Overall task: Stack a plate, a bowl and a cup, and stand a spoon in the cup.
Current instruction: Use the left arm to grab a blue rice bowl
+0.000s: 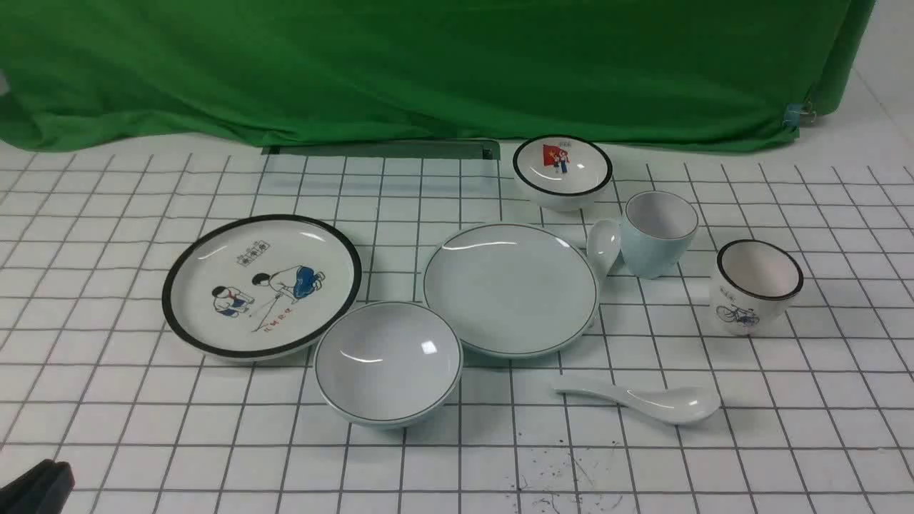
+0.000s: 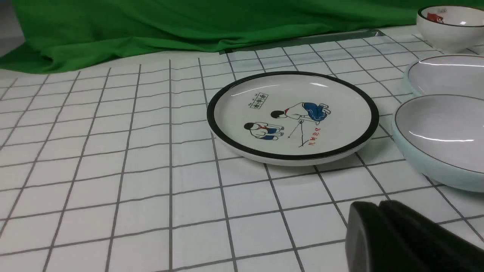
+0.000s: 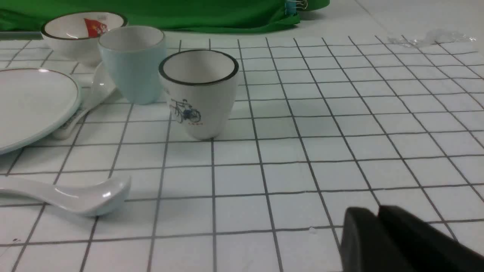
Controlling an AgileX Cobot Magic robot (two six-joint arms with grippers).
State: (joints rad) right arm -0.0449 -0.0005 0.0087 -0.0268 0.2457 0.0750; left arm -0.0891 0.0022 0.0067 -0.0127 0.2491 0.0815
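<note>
The plain pale plate [image 1: 510,289] lies at the table's middle, with the plain bowl [image 1: 388,362] touching its near-left rim. Right of and behind the plate stands the pale blue cup [image 1: 657,232], upright. The white spoon [image 1: 643,402] lies flat near the front, right of the bowl. My left gripper [image 1: 36,489] sits low at the near-left corner, well short of the bowl [image 2: 442,139], shut and empty. My right gripper [image 3: 378,211] is out of the front view; it hovers low over bare table to the right of the spoon [image 3: 72,196], shut with nothing in it.
A black-rimmed cartoon plate [image 1: 260,285] lies left of the bowl. A small bowl with a red picture [image 1: 562,171] stands at the back. A bicycle cup [image 1: 755,285] stands right of the blue cup. A second white spoon [image 1: 603,246] rests between plate and cup. Green cloth [image 1: 428,64] covers the back.
</note>
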